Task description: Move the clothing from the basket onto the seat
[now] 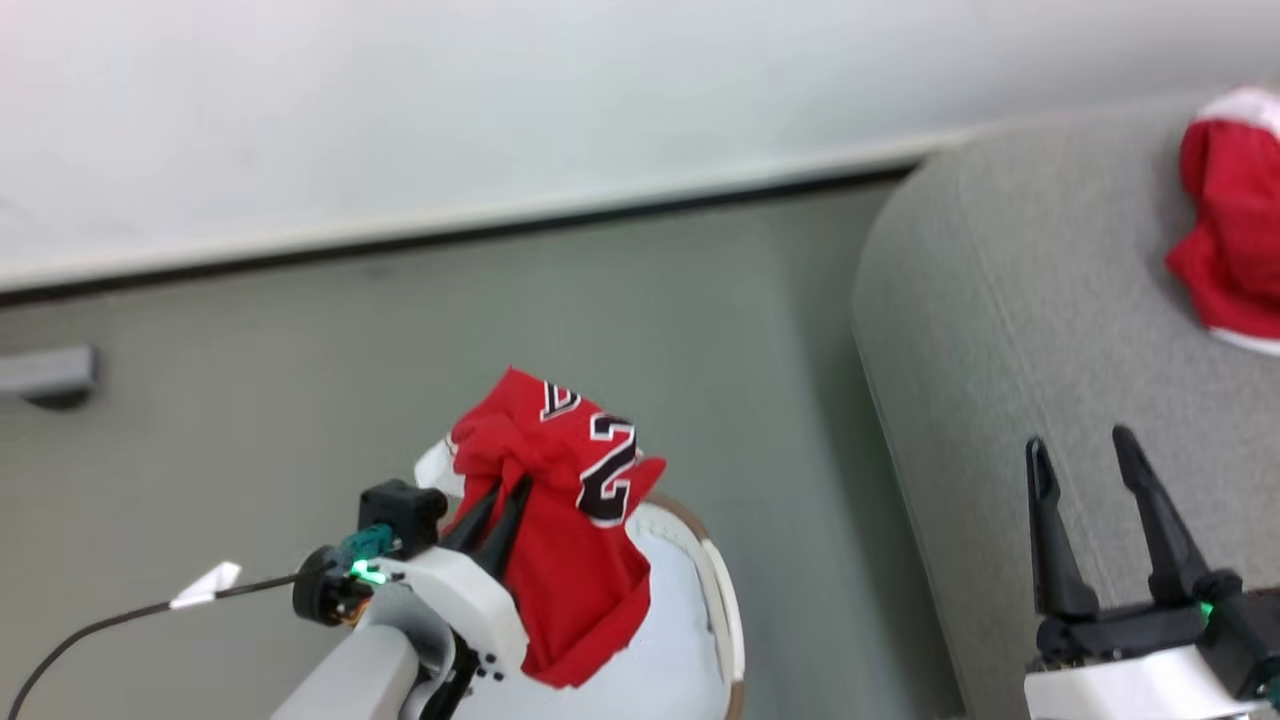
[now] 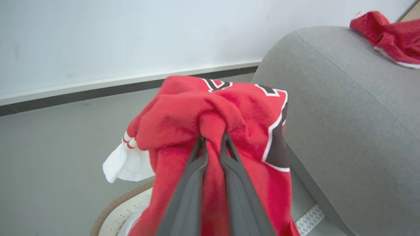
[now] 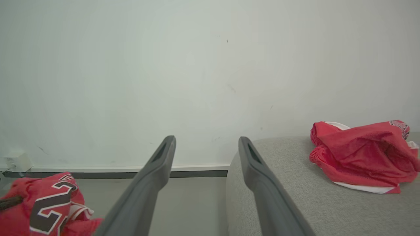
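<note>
You see all three views in bright, even, diffuse light: the wall (image 1: 500,100) washes out to a flat near white, and shadows are faint and soft-edged, as beneath the clothing (image 3: 361,157) lying on the seat (image 3: 288,203). The head view is slightly soft throughout; in both wrist views the dark jaws blur near the lens and the corners dim a little.

The gripper (image 3: 206,141) stood open; a red garment (image 3: 361,157) lay on the seat (image 3: 288,203) right of it, a jersey (image 3: 49,203) lower left
</note>
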Robot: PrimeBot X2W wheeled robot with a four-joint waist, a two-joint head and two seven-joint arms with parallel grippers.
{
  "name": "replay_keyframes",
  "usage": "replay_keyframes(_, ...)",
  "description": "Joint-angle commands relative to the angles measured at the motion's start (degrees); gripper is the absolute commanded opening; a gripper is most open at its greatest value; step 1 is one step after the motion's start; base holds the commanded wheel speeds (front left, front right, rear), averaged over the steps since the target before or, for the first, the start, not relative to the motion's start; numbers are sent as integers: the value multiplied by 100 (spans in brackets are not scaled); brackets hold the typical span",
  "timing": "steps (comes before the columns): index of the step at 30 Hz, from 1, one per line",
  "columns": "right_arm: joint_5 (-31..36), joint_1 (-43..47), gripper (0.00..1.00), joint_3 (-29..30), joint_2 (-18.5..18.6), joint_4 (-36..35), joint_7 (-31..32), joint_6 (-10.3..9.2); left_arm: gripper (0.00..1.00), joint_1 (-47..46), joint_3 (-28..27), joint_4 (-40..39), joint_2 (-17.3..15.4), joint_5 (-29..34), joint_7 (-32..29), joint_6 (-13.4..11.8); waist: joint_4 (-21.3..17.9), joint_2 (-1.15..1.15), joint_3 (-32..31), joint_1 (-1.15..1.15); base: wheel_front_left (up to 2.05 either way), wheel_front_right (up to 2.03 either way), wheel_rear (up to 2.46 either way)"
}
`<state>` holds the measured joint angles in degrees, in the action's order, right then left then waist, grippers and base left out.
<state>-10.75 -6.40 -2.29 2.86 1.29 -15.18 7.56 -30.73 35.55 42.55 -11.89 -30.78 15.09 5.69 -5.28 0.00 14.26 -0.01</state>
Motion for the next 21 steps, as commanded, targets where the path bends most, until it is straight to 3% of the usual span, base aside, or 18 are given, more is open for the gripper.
replay_keyframes(1,17,147,100,30,4,66,6,-14,0,132,-95,-328,-102,-91,7,-102,310,0,-634,1,0,0,0)
replay_keyframes(21,-123,818,100,-280,5,483,6,-14,0,646,-505,-3566,-898,-122,-788,-1136,533,0,-1631,1,0,0,0)
